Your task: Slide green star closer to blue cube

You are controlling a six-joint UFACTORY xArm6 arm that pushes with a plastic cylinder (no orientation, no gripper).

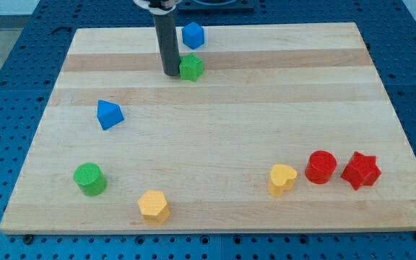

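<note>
Near the view's top edge of the tabletop (215, 130), the green star (191, 68) sits just below the blue cube (193, 35), the two near each other but with a strip of bare wood between them. We take the green star as our landmark: my tip (170, 74) stands just to its left, touching or nearly so, and level with its lower half. The blue cube lies straight toward the view's top from the star. We judge that the coming push must run upward, so the tip needs to come round beneath the star, not stay at its side. The star is squat and shows no clear long axis or heading. We carry no jaws, only the rod, so nothing is grasped.
</note>
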